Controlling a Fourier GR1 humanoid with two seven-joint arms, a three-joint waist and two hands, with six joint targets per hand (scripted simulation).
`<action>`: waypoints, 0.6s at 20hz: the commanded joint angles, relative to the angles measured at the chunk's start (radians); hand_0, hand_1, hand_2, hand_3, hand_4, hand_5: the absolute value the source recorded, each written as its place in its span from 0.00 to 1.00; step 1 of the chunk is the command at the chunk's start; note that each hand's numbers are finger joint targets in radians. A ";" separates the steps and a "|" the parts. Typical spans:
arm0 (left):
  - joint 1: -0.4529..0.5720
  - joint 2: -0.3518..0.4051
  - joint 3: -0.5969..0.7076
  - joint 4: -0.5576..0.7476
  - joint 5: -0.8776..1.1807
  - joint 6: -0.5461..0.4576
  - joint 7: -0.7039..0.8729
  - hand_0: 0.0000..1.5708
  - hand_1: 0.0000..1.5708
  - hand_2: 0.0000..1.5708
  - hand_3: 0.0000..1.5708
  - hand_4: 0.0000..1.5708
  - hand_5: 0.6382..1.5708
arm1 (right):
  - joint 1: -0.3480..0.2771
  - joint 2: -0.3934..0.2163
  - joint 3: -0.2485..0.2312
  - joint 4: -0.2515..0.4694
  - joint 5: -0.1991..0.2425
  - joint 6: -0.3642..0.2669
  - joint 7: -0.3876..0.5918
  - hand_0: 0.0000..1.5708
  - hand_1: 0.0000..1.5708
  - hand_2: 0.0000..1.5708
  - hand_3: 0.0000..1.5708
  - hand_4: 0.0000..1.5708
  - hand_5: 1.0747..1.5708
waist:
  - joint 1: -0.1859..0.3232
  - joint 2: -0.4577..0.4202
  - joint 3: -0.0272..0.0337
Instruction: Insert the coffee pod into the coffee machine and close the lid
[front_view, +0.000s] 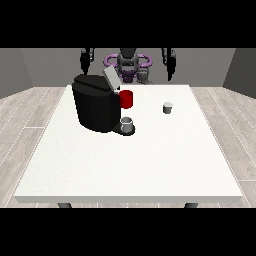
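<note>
A black coffee machine (95, 105) stands on the left half of the white table (130, 165), its grey lid (111, 78) tilted up and open. A small grey cup (127, 123) sits on the machine's base at its front. The coffee pod (167, 107), small and grey-white, stands on the table to the right of the machine. The hand at the view's left (85, 60) and the hand at the view's right (171, 64) are both raised beside the robot's body at the far edge, well away from the pod and the machine, with nothing in them.
The machine's red pod holder is at its upper right, under the open lid. The table's near half is bare white surface; wooden floor surrounds it.
</note>
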 joint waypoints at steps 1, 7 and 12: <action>-0.009 -0.019 -0.010 -0.024 0.012 -0.001 0.032 0.00 0.00 0.00 0.00 0.20 1.00 | -0.011 -0.028 -0.022 0.016 0.011 0.002 0.032 0.00 0.00 0.00 0.00 0.08 1.00 | 0.015 -0.019 0.0294; 0.026 0.083 0.067 0.007 0.028 -0.083 -0.111 0.00 0.00 0.00 0.00 0.20 1.00 | 0.064 0.005 -0.099 0.006 -0.026 -0.048 -0.068 0.00 0.00 0.00 0.00 0.08 1.00 | -0.036 -0.055 0.0299; -0.086 0.203 0.143 0.094 -0.002 -0.125 -0.095 0.00 0.00 0.00 0.00 0.00 1.00 | 0.013 0.061 -0.068 0.003 0.002 -0.094 -0.108 0.00 0.00 0.00 0.00 0.09 1.00 | -0.044 0.019 0.0295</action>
